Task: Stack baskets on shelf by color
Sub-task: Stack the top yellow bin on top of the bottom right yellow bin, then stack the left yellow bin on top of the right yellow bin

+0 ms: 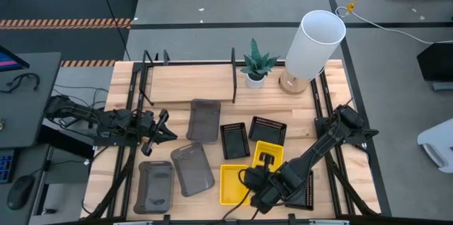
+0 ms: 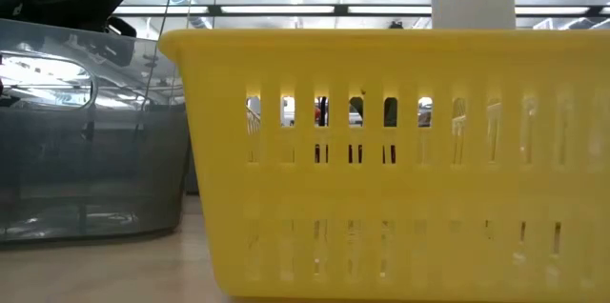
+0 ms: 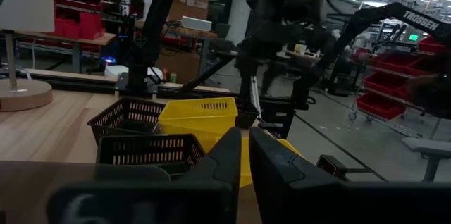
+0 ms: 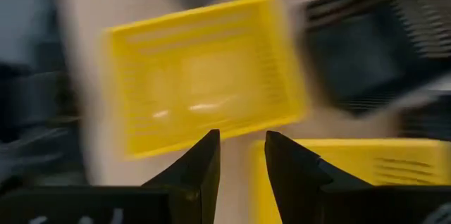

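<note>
1. Baskets are seen scattered over the front half of the light wooden tabletop (image 1: 333,119) in the high view: two bright yellow slotted plastic trays, one (image 1: 232,184) lying with its long axis front to back and one (image 1: 267,156) just beside it, slightly turned; two black perforated trays (image 1: 235,141) (image 1: 268,130) behind them; three smooth grey round-cornered trays (image 1: 204,119) (image 1: 192,169) (image 1: 156,186) to the left, all lying lengthwise front to back.
2. The shelf of light wood with thin black metal uprights (image 1: 190,83) is laid along the back edge, its long axis left to right; a white plant pot (image 1: 255,79) and a white cylindrical lamp (image 1: 313,43) are placed to its right.
3. The right gripper (image 1: 260,176) is held over the gap between the two yellow trays; the left gripper (image 1: 164,129) is held at the left side, near the grey trays.
4. In the low view, a yellow slotted wall (image 2: 400,160) fills most of the picture, with a translucent grey tray (image 2: 91,141) beside it.
5. In the left wrist view, the left gripper's fingers (image 3: 229,157) are shown nearly together, holding nothing, with black and yellow trays ahead.
6. In the right wrist view, the right gripper's fingers (image 4: 204,160) are parted by a narrow gap and are empty; a yellow tray (image 4: 204,76) lies beyond them, another at the side.
</note>
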Controlling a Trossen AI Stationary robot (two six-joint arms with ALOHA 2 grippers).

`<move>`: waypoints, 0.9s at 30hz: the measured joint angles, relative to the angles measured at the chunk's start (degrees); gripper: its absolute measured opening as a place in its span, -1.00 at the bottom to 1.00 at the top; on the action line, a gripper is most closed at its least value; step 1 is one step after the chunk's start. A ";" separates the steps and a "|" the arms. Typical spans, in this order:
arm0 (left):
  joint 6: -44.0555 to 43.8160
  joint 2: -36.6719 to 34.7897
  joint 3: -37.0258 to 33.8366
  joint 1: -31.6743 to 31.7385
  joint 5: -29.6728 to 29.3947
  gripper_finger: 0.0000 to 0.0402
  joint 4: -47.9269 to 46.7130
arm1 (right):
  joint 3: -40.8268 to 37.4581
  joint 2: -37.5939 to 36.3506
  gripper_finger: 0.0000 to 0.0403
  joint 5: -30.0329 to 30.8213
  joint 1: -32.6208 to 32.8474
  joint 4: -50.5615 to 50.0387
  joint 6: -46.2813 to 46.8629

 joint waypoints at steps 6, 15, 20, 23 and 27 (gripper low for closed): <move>0.01 0.00 0.00 0.01 -0.01 -0.86 0.00 | -3.34 0.03 -0.41 4.99 0.59 -5.66 8.88; 0.03 0.00 0.00 0.01 0.01 -0.81 0.00 | -14.64 0.12 -0.41 -4.14 0.12 3.22 14.85; 0.01 0.00 0.00 -0.02 0.01 -0.83 0.00 | -7.69 -0.11 -0.41 -2.07 -0.56 -2.04 12.58; 0.01 0.00 0.00 0.00 0.00 -0.85 0.00 | -4.79 -0.11 -0.41 -0.47 -0.53 5.18 5.96; 0.01 0.00 0.00 -0.02 0.00 -0.86 0.00 | -5.88 -0.04 -0.41 -0.47 -0.22 20.18 -4.59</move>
